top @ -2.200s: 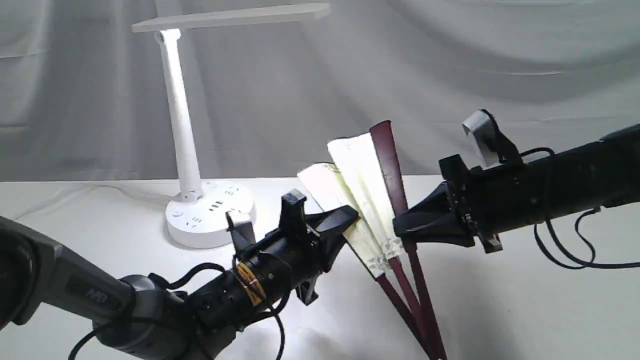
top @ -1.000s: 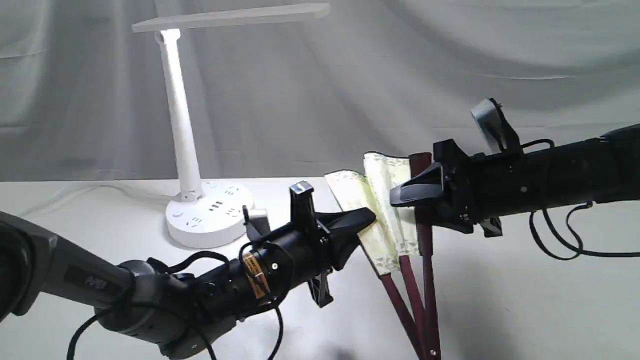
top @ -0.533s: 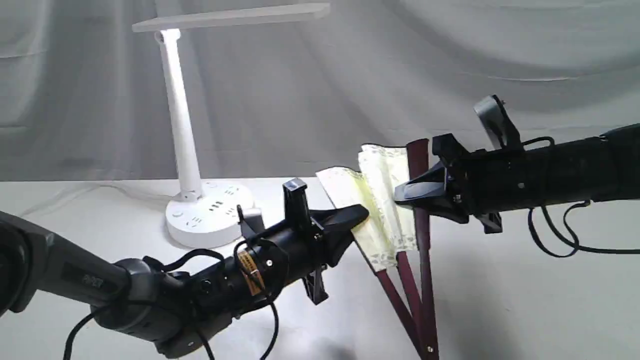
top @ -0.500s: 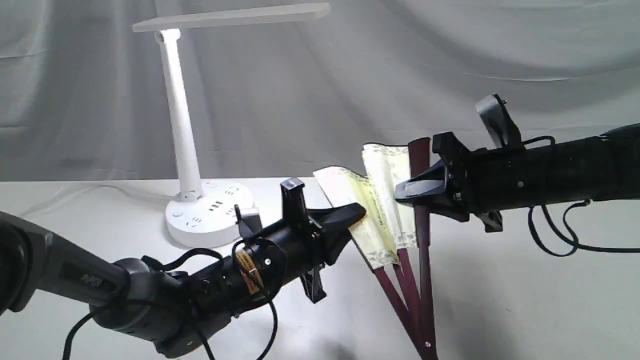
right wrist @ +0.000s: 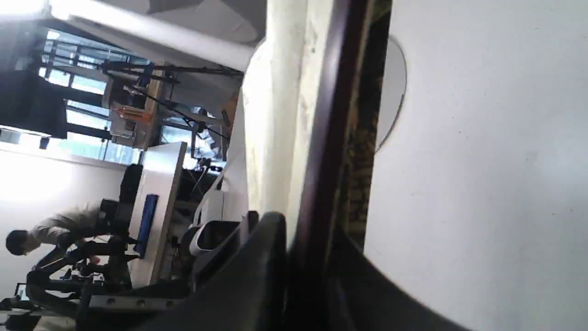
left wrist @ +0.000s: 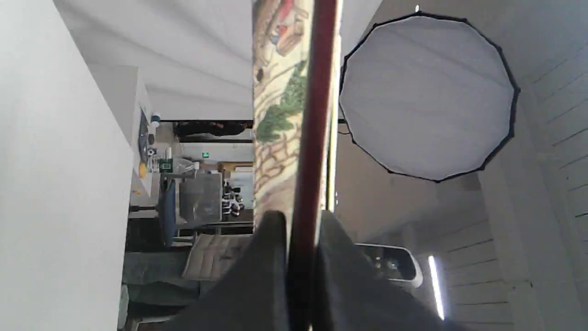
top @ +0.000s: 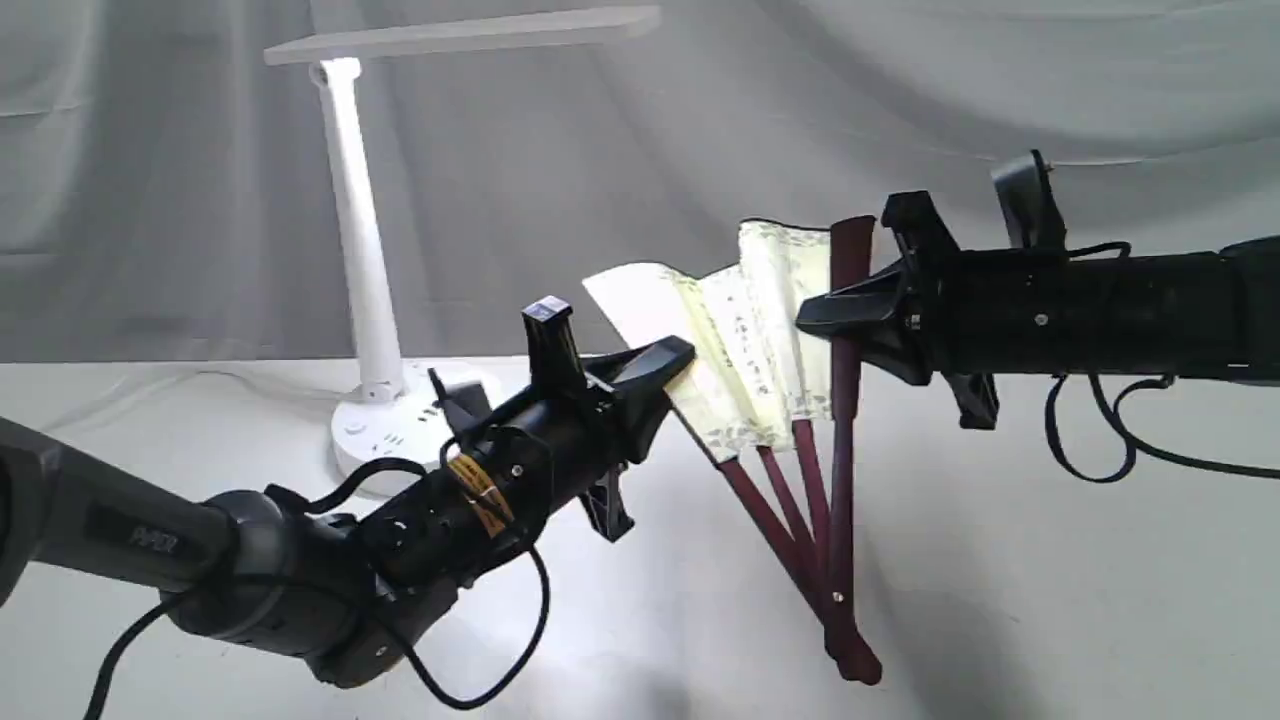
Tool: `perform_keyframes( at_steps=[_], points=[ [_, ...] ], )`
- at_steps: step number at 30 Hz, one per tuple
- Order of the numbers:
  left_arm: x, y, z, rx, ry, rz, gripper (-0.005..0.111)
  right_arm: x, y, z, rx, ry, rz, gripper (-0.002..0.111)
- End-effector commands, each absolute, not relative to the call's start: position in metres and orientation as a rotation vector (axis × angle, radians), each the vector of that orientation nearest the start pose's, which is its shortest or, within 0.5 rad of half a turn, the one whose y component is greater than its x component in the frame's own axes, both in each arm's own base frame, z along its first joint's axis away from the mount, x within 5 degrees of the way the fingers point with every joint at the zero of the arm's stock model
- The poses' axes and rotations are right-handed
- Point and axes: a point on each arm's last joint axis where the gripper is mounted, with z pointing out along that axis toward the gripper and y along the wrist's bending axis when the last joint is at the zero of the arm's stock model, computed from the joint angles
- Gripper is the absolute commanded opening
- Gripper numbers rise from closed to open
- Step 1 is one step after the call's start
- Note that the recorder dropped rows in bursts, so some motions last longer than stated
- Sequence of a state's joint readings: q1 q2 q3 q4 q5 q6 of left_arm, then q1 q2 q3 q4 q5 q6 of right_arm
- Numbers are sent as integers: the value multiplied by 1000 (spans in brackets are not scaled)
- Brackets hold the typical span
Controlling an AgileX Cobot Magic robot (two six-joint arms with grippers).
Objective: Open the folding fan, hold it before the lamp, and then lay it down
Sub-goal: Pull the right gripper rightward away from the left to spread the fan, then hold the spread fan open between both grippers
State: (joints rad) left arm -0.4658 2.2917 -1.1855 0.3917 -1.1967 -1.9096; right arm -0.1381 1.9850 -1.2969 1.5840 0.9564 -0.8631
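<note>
The folding fan (top: 760, 350) stands partly open between the two arms, right of the middle of the scene. Its maroon ribs run down to a pivot low and near, just above or on the white table (top: 1050, 580); I cannot tell whether it touches.

At the far left, the lamp (top: 365, 280) stands on the table. Its round base is partly hidden behind the left arm, and its flat light bar reaches right, high above. The fan is to the right of the lamp's base and nearer than it.

The left gripper (top: 675, 365) reaches up from the near left and is clamped on the fan's left guard, at the lower left edge of the cream leaf. In the left wrist view its two fingers (left wrist: 271, 239) press the dark red stick from both sides, with painted paper just beside it.

The leaf fans out only in part, with its pleats bunched towards the right and faint dark writing in columns.

The right gripper (top: 815, 315) comes in level from the right and is clamped on the upright right guard, near its top. The right wrist view shows the dark stick squeezed between the fingers.
</note>
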Motion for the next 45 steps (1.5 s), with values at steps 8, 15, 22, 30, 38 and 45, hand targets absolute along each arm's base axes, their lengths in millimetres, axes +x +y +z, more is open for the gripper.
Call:
perform_keyframes(
  at_steps=[8,15,22,30,38,45],
  points=[
    [394,-223,168,-768,1375,-1946,0,413,-12,214,410,2143,1371,0],
    [390,-229,175,-835,1286,-1915,0,405,-43,218,428,2104,1438,0],
    [383,-241,175,-913,1217,-1864,0,394,-73,215,470,2140,1416,0],
    [372,-253,172,-1009,1144,-1750,0,380,-113,217,534,2091,1412,0],
    [371,-253,171,-988,1149,-1691,0,359,-148,203,721,1995,1413,0],
    [372,-251,171,-993,1142,-1659,0,339,-157,183,856,1870,1436,0]
  ],
)
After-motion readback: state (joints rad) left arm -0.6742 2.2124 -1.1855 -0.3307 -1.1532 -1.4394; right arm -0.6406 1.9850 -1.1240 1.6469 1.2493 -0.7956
